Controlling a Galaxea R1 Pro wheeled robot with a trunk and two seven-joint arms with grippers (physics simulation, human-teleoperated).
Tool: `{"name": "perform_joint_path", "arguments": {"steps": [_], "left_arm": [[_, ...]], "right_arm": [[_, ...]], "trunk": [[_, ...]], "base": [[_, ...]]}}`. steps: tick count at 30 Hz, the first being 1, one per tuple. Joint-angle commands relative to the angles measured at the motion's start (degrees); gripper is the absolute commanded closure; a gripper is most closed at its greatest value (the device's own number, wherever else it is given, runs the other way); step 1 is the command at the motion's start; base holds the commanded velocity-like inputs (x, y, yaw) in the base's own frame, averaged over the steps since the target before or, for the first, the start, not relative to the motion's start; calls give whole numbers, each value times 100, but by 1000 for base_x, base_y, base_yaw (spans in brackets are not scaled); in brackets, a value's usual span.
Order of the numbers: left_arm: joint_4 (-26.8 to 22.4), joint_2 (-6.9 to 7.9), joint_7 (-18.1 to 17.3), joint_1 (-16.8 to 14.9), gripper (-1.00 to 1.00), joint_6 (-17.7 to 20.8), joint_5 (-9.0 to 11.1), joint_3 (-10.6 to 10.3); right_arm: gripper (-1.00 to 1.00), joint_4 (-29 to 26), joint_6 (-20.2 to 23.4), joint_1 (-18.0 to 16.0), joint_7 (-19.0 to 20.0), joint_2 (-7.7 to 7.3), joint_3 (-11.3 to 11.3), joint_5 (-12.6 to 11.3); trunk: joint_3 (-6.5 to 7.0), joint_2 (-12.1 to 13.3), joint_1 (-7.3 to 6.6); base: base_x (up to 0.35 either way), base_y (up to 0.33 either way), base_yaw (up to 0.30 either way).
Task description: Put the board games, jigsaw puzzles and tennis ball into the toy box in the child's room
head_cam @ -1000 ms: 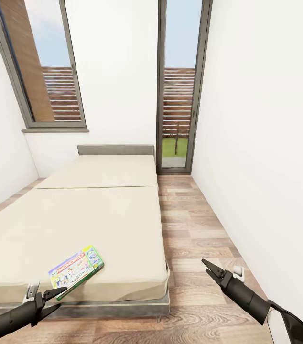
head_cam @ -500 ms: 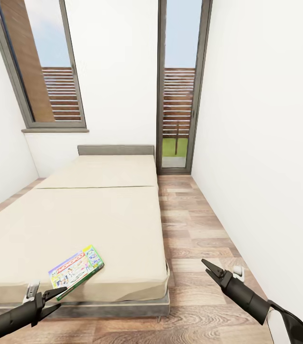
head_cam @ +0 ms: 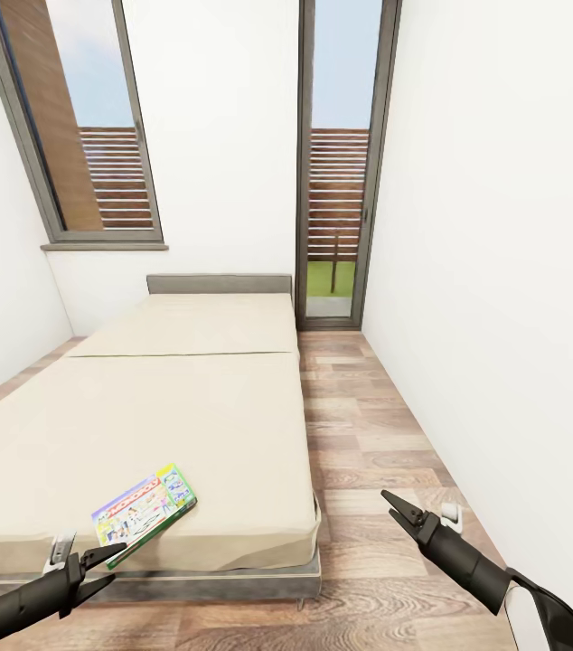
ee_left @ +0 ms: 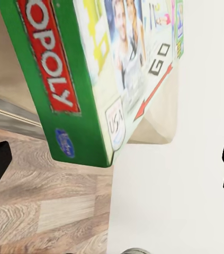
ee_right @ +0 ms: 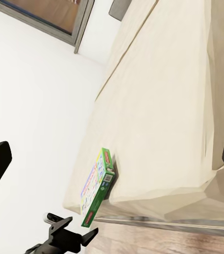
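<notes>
One green-edged Monopoly board game [head_cam: 145, 512] lies flat near the foot corner of the bed [head_cam: 169, 407], long axis running diagonally, one corner overhanging the edge. Left claw [head_cam: 104, 566] hovers just beside that corner, jaws apart, empty. Right claw [head_cam: 397, 509] hangs parted over the wood floor [head_cam: 368, 434], empty.

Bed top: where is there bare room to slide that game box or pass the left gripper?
The bed is bare from the grey headboard down to the board game, which lies at the near edge. The left gripper sits open right beside it, the tight spot. The floor strip along the right wall is free.
</notes>
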Motion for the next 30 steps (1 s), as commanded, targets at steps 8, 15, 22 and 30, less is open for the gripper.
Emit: {"name": "perform_joint_path", "arguments": {"steps": [8,15,22,30], "left_arm": [[1,-1,-20,-4,-100,59,-9,25],[1,4,-21,-4,-100,54,5,25],[1,7,-44,-4,-100,39,19,34],[1,9,-159,-4,-100,22,30,41]], "right_arm": [[-100,-1,30,-5,21,2,-15,-2],[-100,-1,34,-5,21,1,-17,-2],[-100,-1,37,-5,22,-3,-18,-2],[-100,-1,38,-5,22,-4,-18,-2]], "trunk": [[-6,-2,-1],[-6,-2,-1],[-6,-2,-1],[-6,-2,-1]], "base": [[0,0,0],[0,0,0],[0,0,0],[0,0,0]]}}
